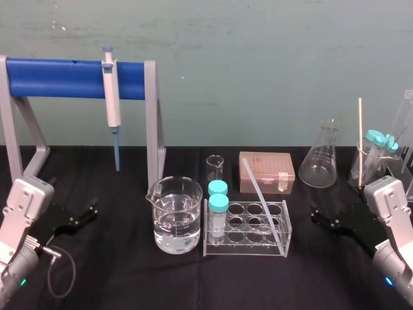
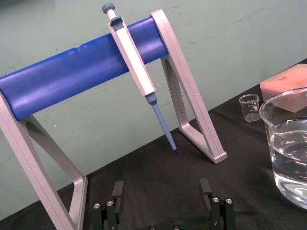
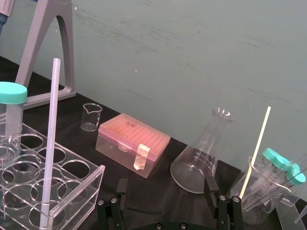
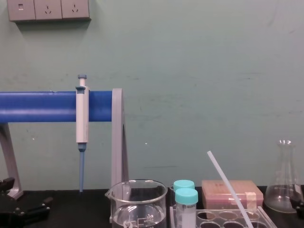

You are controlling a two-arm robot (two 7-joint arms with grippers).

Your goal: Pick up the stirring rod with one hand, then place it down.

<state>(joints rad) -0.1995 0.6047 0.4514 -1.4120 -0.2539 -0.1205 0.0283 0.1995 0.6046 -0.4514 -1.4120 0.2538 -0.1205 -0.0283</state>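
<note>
Black, its fingers spread, the left end effector sits far from the stirring rod, which leans back-left out of the rack, while the right end effector, also spread, waits nearer, just right of the rack.

Lab bench: pipette, flask, tube rack.

stirring rod cut off below by chest view's edge, beaker cropped in left wrist view

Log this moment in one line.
stirring rod: leaning in tube rack, untouched | left gripper: open, parked left | right gripper: open, parked right
</note>
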